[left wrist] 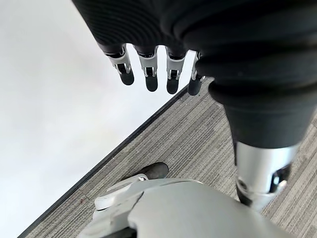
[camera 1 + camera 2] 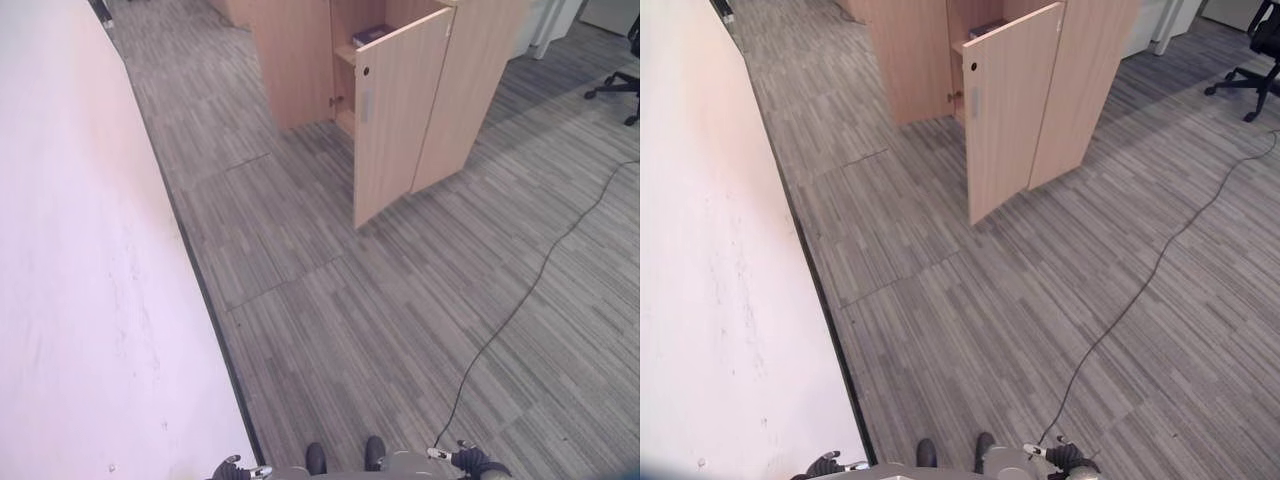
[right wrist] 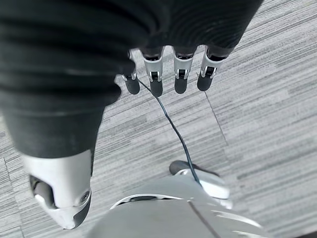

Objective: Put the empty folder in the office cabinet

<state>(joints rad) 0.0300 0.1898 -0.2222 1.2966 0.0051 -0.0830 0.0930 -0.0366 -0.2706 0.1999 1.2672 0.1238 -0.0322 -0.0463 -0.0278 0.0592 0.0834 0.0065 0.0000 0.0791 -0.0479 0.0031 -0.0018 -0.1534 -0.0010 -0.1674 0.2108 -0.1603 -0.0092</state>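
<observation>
Grey striped carpet (image 2: pixel 380 320) is stretching ahead of us, with a white wall (image 2: pixel 80 280) running along our left. Ahead we are looking at the office cabinet (image 2: pixel 300 60) of light wood, its door (image 2: pixel 395 120) hanging open and swung out toward us, partly screening the inside. On a shelf behind it a dark flat thing (image 2: pixel 372 34) is lying; we cannot tell whether it is the folder. A black office chair (image 2: pixel 618 88) is standing far right. Our left hand (image 1: pixel 148 54) and right hand (image 3: pixel 168 64) are hanging low at our sides, fingers (image 1: pixel 150 74) straight and relaxed, holding nothing. No writing is readable.
</observation>
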